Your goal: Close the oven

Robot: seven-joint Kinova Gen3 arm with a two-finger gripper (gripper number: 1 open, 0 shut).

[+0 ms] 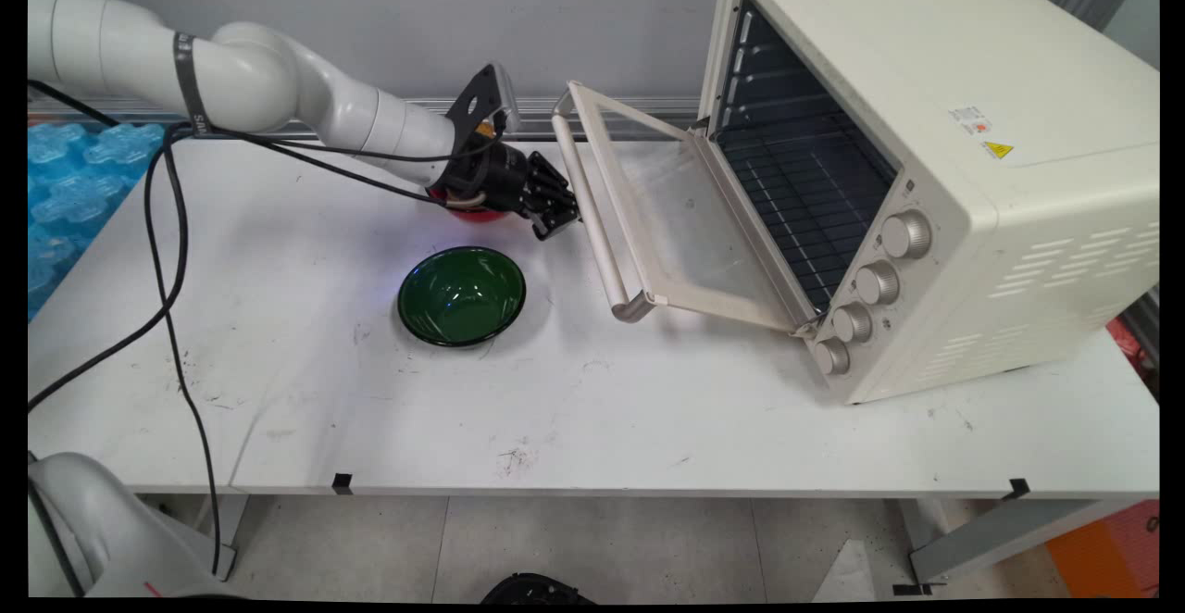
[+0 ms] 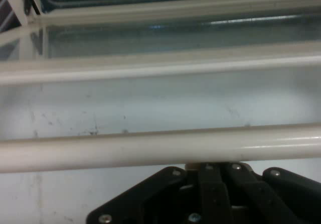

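My black gripper (image 1: 556,221) hangs low over the table, right beside the cream handle bar (image 1: 592,224) of the toaster oven's open door (image 1: 690,224). Its fingers are shut with nothing between them. In the hand view the handle bar (image 2: 160,151) runs across just beyond the gripper (image 2: 210,166), and the glass door (image 2: 165,101) lies behind it. A red object (image 1: 477,215) sits on the table under the wrist, mostly hidden. A dark green bowl (image 1: 461,296) rests a little nearer the front, apart from the gripper.
The cream toaster oven (image 1: 935,178) stands at the right of the white table (image 1: 602,419), its dark wire rack (image 1: 805,187) exposed. Black cables (image 1: 171,252) hang from the arm at the left. Blue bubble wrap (image 1: 69,168) lies beyond the table's left edge.
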